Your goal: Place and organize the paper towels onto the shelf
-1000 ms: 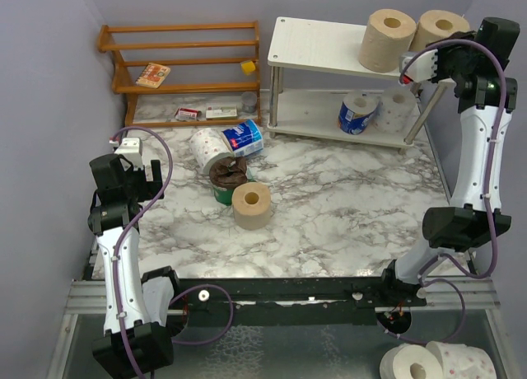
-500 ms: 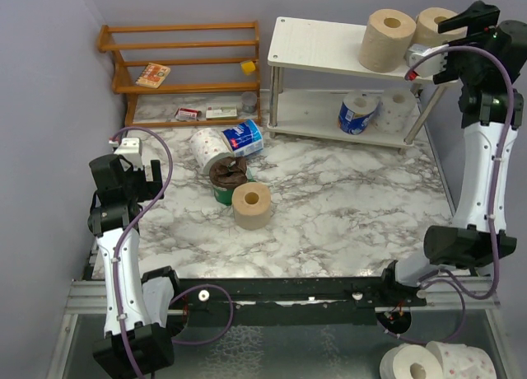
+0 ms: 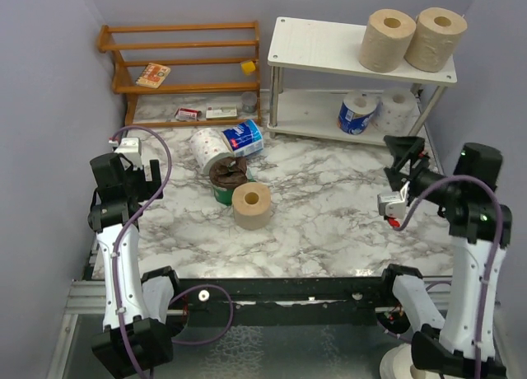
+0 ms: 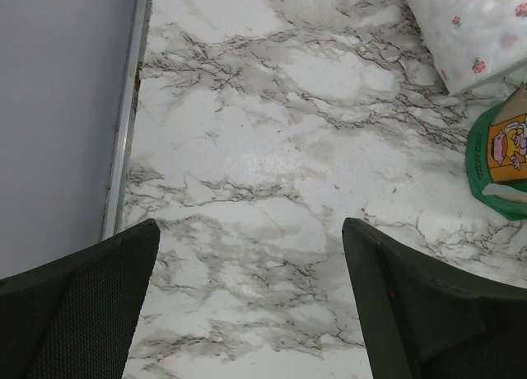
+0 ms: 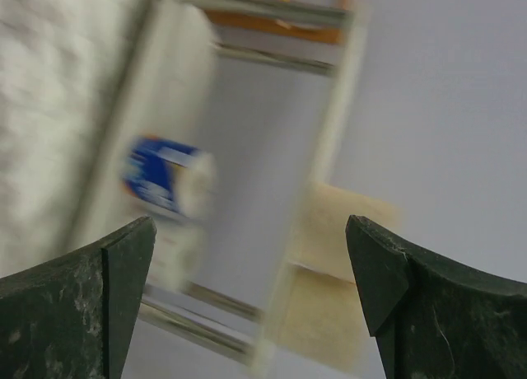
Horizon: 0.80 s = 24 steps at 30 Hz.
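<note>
The white two-tier shelf (image 3: 313,45) stands at the back right. Two tan paper towels (image 3: 389,39) (image 3: 436,39) stand upright side by side on its top tier. A blue-wrapped roll (image 3: 357,113) and a white dotted roll (image 3: 397,109) lie on the lower tier. On the table lie a dotted roll (image 3: 207,148), a blue-wrapped roll (image 3: 244,138) and an upright tan roll (image 3: 252,204). My right gripper (image 3: 405,142) is open and empty, in front of the shelf's right leg; its blurred view shows the shelf's blue roll (image 5: 160,177). My left gripper (image 4: 251,224) is open over bare marble at the left.
An orange-brown wooden rack (image 3: 181,66) with small items stands at the back left. A green and brown snack bag (image 3: 226,181) sits between the loose rolls. Walls close in on both sides. Another white roll (image 3: 403,362) lies below the table's near right edge.
My right gripper opened, left the right tan roll on the top tier, and the arm swung down and back to the table's right side. The left arm has not moved.
</note>
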Each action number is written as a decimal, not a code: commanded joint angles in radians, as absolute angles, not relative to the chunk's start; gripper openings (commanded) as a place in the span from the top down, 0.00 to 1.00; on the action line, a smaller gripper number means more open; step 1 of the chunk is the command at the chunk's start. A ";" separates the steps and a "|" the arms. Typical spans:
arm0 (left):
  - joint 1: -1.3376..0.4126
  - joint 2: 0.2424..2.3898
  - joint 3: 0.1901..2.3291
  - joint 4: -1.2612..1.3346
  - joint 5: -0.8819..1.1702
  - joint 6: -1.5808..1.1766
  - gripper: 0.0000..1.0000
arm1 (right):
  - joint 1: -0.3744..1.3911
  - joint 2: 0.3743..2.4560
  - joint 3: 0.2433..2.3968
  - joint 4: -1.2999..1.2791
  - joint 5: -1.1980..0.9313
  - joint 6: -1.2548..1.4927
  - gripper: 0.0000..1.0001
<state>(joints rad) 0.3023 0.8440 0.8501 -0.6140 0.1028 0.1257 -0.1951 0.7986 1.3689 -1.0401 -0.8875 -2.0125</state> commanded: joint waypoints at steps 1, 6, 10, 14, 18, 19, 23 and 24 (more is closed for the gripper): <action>0.317 0.847 0.844 -0.599 0.073 0.115 0.04 | -0.196 0.823 1.190 -1.262 -1.142 -2.079 0.00; 0.331 0.880 0.845 -0.600 0.061 0.107 0.04 | -0.195 0.989 1.275 -1.345 -1.285 -1.842 0.00; 0.334 0.928 0.839 -0.594 0.052 0.102 0.04 | -0.192 0.997 1.225 -1.311 -1.303 -1.816 0.00; 0.334 0.991 0.837 -0.591 0.044 0.101 0.04 | -0.055 0.892 1.043 -0.922 -1.226 -1.400 0.00; 0.334 1.016 0.835 -0.591 0.044 0.100 0.04 | 0.349 0.919 0.909 -0.616 -0.828 -1.036 0.00; 0.334 1.015 0.835 -0.592 0.047 0.100 0.05 | 0.386 0.951 0.906 -0.603 -0.823 -1.009 0.00; 0.342 0.996 0.832 -0.589 0.045 0.102 0.05 | 0.478 1.086 0.962 -0.491 -0.793 -0.793 0.00; 0.345 0.991 0.830 -0.588 0.045 0.101 0.05 | 0.556 1.130 0.983 -0.475 -0.689 -0.755 0.00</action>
<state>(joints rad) 0.3283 1.0210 0.8326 -0.6098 0.0643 0.1104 0.4023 1.0092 0.9195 -0.7033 -0.9485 -1.0912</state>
